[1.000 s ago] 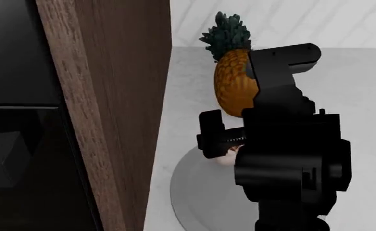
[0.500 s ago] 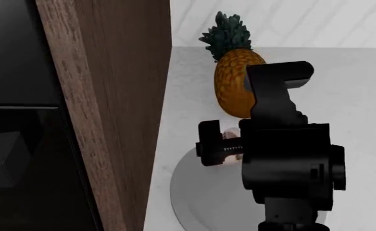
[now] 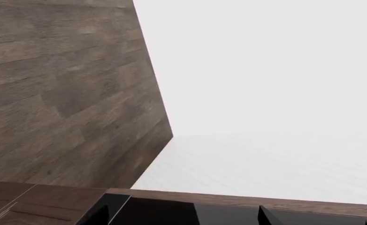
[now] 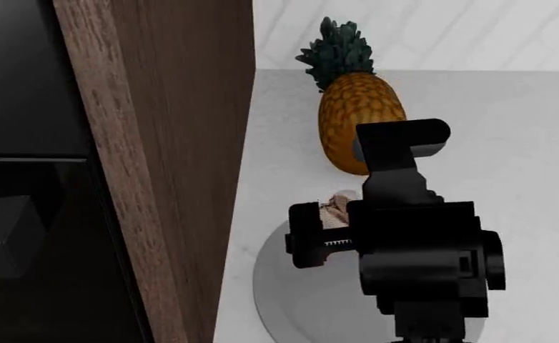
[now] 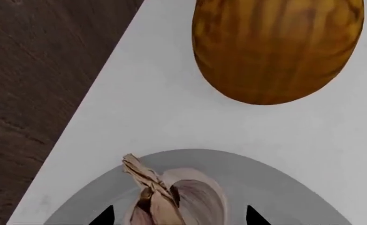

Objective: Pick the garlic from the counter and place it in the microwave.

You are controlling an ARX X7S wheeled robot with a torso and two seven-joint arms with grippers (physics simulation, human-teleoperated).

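The garlic [image 5: 174,197], a whitish bulb with a brown stem, lies on the round grey plate [image 5: 296,197] on the white counter [image 5: 158,108]. My right gripper [image 5: 178,218] is open, with a dark fingertip on each side of the bulb and a gap on both sides. In the head view the garlic [image 4: 337,204] peeks out just beyond the right gripper [image 4: 351,225], over the plate [image 4: 279,286]. My left gripper [image 3: 187,220] is open and empty; only its tips show. No icon-fronted microwave is in view.
The orange-brown pineapple [image 4: 356,121] lies on the counter [image 4: 508,143] just beyond the plate, and also shows in the right wrist view [image 5: 277,47]. A tall wood cabinet side [image 4: 165,164] stands left of the counter. A black appliance front [image 4: 22,143] is left of it.
My right arm has come down over the plate. The pineapple is more uncovered, and the garlic now shows just beyond the gripper.
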